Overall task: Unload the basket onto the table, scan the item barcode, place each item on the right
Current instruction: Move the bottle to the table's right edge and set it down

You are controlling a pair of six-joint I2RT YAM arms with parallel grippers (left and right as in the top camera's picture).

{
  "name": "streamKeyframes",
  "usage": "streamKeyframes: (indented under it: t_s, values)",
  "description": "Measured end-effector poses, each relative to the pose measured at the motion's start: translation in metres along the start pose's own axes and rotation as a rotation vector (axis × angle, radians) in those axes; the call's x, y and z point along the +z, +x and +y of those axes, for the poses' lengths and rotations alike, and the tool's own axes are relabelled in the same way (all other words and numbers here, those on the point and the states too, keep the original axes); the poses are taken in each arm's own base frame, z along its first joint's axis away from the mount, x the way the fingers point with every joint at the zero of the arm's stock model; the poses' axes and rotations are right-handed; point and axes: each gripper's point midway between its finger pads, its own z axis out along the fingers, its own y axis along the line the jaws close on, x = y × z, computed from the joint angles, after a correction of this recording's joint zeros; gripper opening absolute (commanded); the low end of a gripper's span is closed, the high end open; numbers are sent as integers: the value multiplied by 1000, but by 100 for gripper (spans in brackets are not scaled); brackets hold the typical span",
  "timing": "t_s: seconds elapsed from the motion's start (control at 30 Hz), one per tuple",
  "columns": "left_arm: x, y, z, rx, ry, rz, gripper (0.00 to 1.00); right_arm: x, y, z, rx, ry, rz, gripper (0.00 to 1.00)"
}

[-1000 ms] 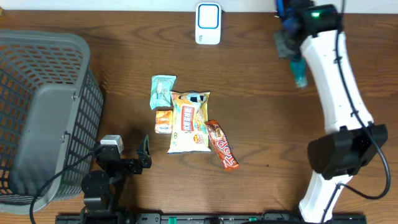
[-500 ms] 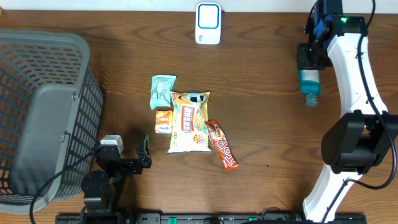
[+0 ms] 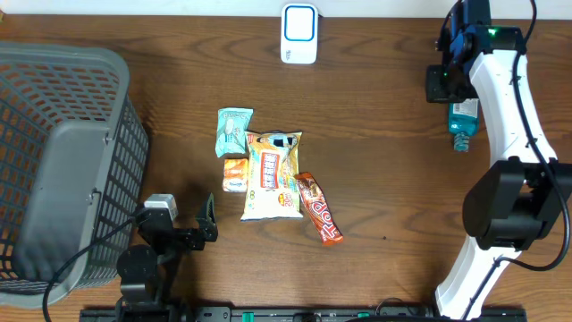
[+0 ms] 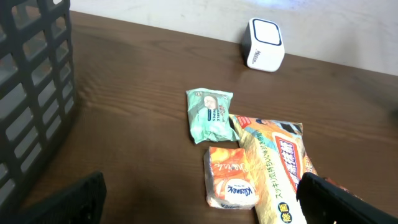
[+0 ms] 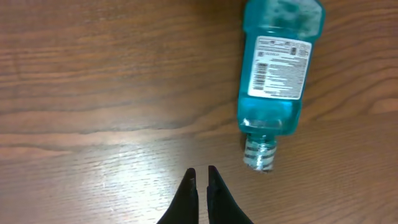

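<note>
A teal bottle [image 3: 461, 122] lies on its side on the table at the far right, its white barcode label [image 5: 278, 67] facing up and its cap toward me. My right gripper [image 5: 201, 175] is shut with nothing between its fingers, hovering just beside the cap and apart from the bottle [image 5: 277, 68]. In the overhead view that gripper [image 3: 444, 82] sits left of the bottle. The white scanner [image 3: 298, 33] stands at the back edge. My left gripper [image 4: 202, 205] is open and empty, low near the front, facing the snack packets.
A mint packet [image 3: 234, 131], a small orange pack [image 3: 235, 173], a large yellow snack bag [image 3: 272, 176] and a red-orange bar [image 3: 319, 207] lie mid-table. A grey basket [image 3: 63, 161] fills the left side. The left gripper [image 3: 206, 231] rests beside it.
The right arm swung right, away from the scanner, and its jaws closed fully. The bottle has shifted rightward along the table. The left arm is unmoved.
</note>
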Motion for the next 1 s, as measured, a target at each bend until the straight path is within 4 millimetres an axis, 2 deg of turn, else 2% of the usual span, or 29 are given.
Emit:
streamKeyframes:
  t_s: [0.07,0.17,0.2,0.33,0.47,0.67,0.73,0.83,0.87,0.9,0.97,1.0]
  values:
    - [0,0,0,0,0,0,98,2,-1,-3,11,2,-7,41]
    - [0,0,0,0,0,0,98,13,2,-13,44,8,2,63]
    - [0,0,0,0,0,0,98,18,5,-16,64,10,9,74]
    - [0,0,0,0,0,0,98,43,10,-33,142,20,2,99]
    - [0,0,0,0,0,0,98,65,11,-46,201,32,-26,99]
    - [0,0,0,0,0,0,98,84,-16,-47,222,43,-130,99]
    - [0,0,0,0,0,0,98,99,-17,-50,228,63,-125,99]
    - [0,0,0,0,0,0,98,130,-6,-55,234,107,-69,99]
    - [0,0,0,0,0,0,98,139,-1,-57,248,110,-50,96]
    - [0,0,0,0,0,0,98,139,-5,-62,261,107,-63,91]
    - [0,0,0,0,0,0,98,142,-3,-71,284,102,-55,78]
    - [0,0,0,0,0,0,98,144,-2,-73,300,85,-54,67]
